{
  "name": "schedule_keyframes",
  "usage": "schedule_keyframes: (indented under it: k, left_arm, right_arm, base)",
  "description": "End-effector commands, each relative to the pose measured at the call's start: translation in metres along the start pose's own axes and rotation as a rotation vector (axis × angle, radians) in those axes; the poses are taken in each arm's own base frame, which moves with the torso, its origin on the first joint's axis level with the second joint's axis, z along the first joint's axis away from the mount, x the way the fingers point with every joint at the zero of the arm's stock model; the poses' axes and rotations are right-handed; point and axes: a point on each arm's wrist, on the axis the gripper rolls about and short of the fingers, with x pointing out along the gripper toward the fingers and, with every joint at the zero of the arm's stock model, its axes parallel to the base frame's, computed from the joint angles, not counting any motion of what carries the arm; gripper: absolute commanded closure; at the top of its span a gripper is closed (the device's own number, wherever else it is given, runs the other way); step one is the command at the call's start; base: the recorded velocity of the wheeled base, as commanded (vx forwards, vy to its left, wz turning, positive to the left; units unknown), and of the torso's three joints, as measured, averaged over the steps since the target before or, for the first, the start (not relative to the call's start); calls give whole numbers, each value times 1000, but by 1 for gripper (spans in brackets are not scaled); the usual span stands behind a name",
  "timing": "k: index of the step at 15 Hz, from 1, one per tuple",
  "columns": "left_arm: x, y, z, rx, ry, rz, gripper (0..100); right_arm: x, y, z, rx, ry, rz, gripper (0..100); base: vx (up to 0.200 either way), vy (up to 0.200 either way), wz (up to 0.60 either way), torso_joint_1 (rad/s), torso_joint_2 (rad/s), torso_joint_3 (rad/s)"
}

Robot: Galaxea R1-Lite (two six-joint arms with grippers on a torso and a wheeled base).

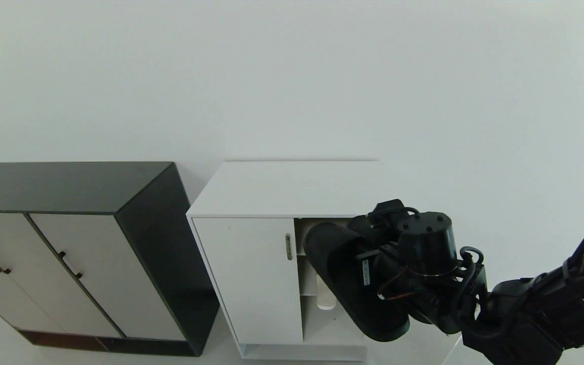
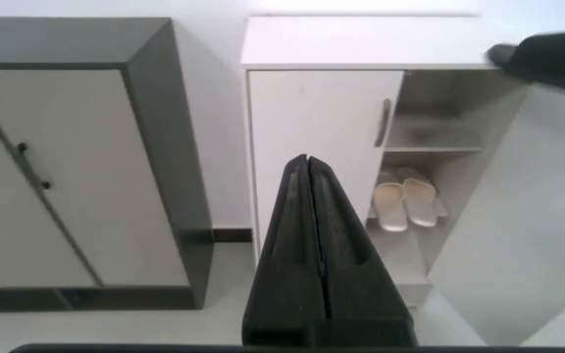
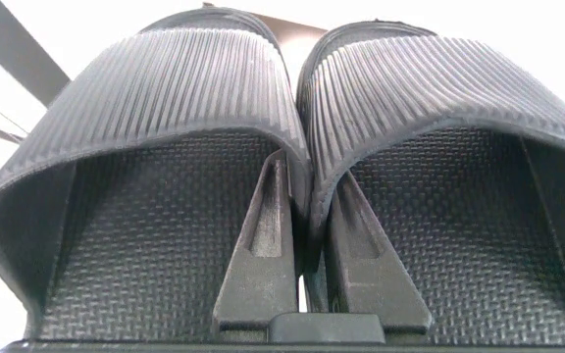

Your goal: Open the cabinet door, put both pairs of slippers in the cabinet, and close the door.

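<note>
From the head we look forward and down onto the white cabinet (image 1: 287, 187) and the dark cabinet (image 1: 69, 185) from well back. Our left wrist camera sits lower and faces both cabinet fronts along the left gripper (image 2: 307, 172), sharing that scene. Our right wrist camera looks along the right gripper (image 3: 307, 186), right up against the black slippers (image 3: 194, 118).
</note>
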Motion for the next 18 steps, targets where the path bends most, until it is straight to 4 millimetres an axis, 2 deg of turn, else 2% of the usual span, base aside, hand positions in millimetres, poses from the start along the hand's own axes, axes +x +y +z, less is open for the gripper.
schedule_keyframes:
  k: [1, 14, 18]
  left_arm:
    - [0, 0, 0, 0, 1, 2, 100]
    - [0, 0, 0, 0, 1, 2, 100]
    - [0, 0, 0, -2, 1, 3, 100]
  right_arm:
    - [3, 0, -4, -6, 10, -5, 100]
    - [5, 0, -9, -12, 25, -10, 100]
    - [5, 0, -10, -13, 27, -11, 100]
  base:
    - [0, 0, 0, 0, 0, 0]
    - [0, 0, 0, 0, 0, 0]
    - [0, 0, 0, -135, 298, 168]
